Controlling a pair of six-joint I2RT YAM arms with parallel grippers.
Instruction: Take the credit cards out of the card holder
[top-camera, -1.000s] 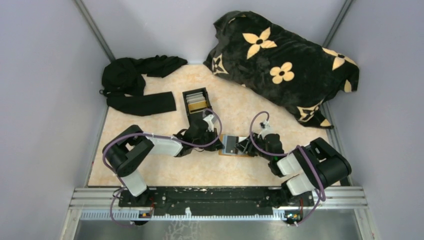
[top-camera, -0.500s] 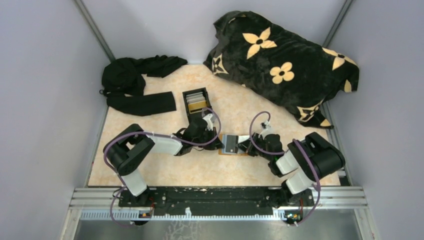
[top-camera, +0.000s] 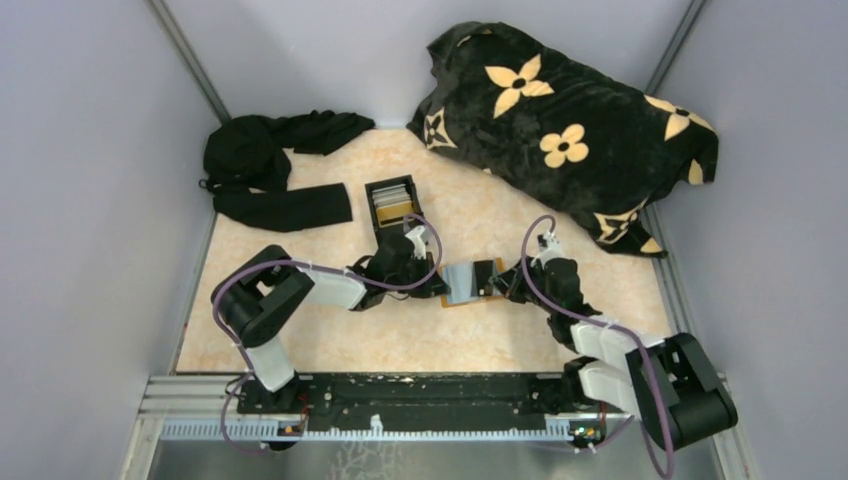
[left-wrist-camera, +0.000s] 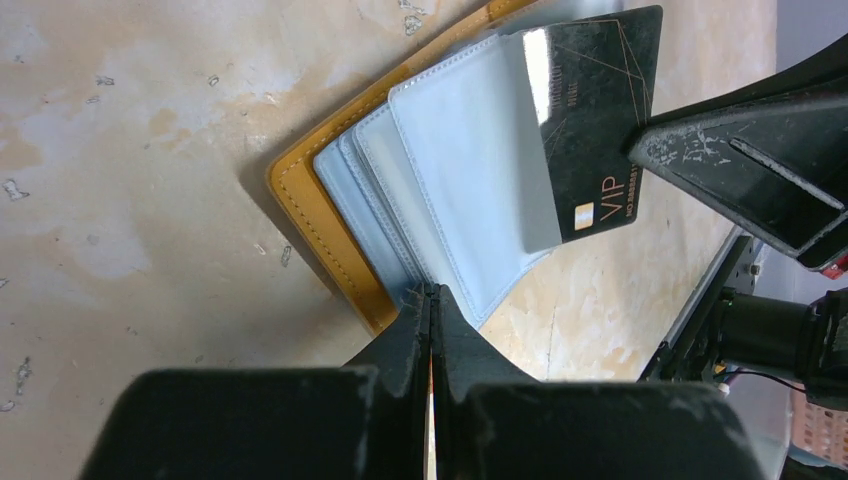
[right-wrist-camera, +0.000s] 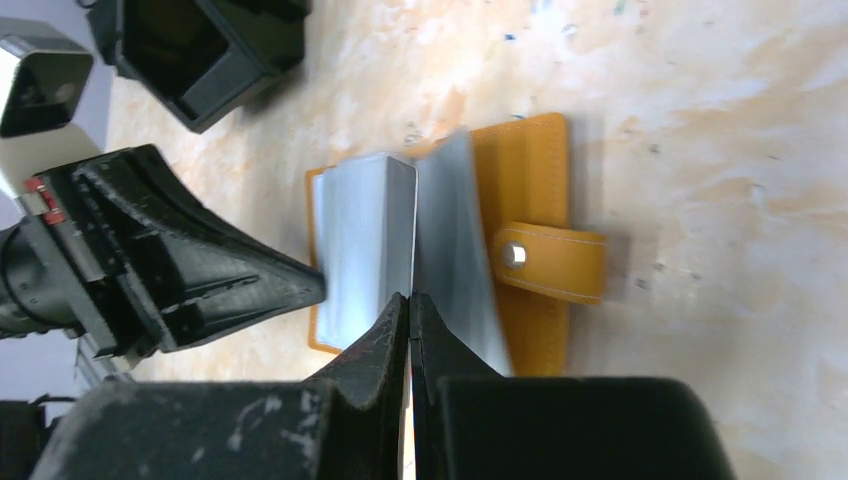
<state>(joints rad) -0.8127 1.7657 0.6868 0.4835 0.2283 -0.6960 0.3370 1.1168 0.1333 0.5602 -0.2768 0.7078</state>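
Observation:
The orange card holder (left-wrist-camera: 310, 225) lies open on the table between both arms, its pale blue sleeves fanned out. My left gripper (left-wrist-camera: 431, 292) is shut on the near edge of those sleeves and the holder. A dark credit card (left-wrist-camera: 600, 110) marked VIP sticks halfway out of the top sleeve. My right gripper (right-wrist-camera: 410, 298) is shut on its outer edge. In the top view the holder (top-camera: 462, 287) sits between the left gripper (top-camera: 437, 288) and the right gripper (top-camera: 499, 283). The holder's strap tab (right-wrist-camera: 552, 262) lies flat to one side.
A black open-topped box (top-camera: 392, 203) with cards inside stands just behind the left arm. Dark clothing (top-camera: 270, 170) lies at the back left. A black flowered blanket (top-camera: 570, 130) fills the back right. Grey walls close in the tabletop (top-camera: 400, 340) on both sides.
My right gripper went from open beside the holder to shut on the card. The right arm swung outward to the right, and the card now sticks out of its sleeve. The left gripper stayed put.

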